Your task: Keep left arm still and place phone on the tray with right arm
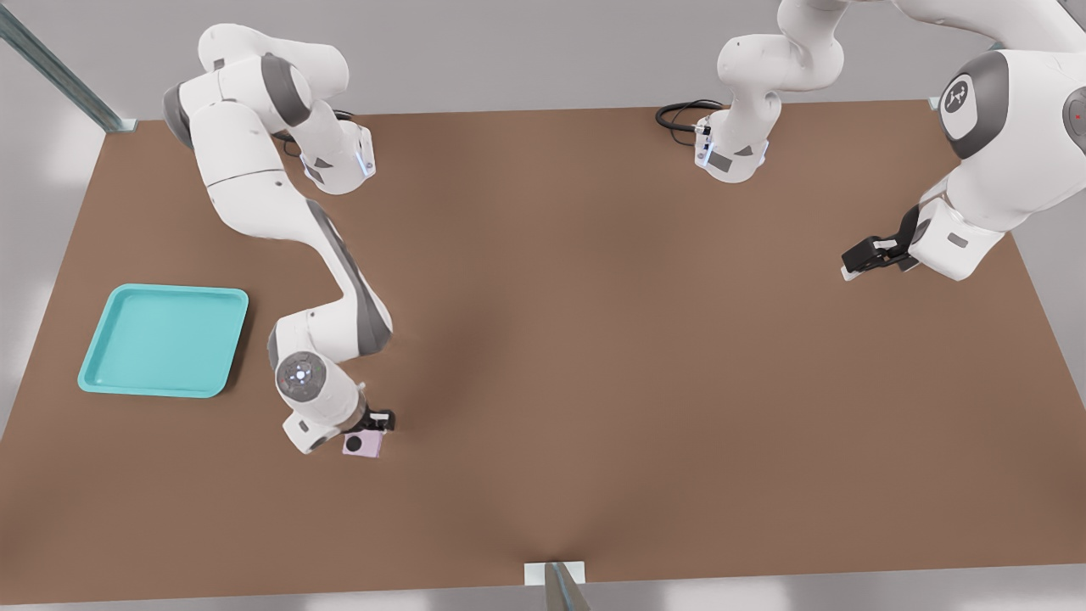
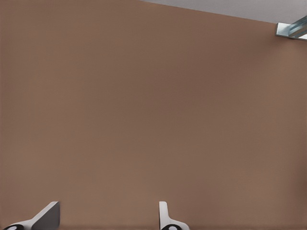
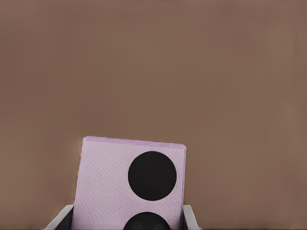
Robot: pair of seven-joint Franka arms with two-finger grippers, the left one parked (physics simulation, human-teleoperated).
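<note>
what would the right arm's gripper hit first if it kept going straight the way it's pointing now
Most likely the bare brown table. The gripper points down, fingers either side of the phone, and the right wrist view shows only tabletop beyond the phone. The tray sits off to the front view's left, out of that line.

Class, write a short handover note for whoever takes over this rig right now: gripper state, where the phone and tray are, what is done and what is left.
Gripper: the right arm's, low over the table toward the near edge, its fingers on either side of the phone, apparently shut on it.
Phone: pale pink, between the fingers, lenses showing; whether it is lifted off the table cannot be told.
Tray: turquoise, on the table to the front view's left of the gripper, with nothing in it.
Done: phone reached and gripped.
Left: carry the phone to the tray, set it inside, release.
</note>
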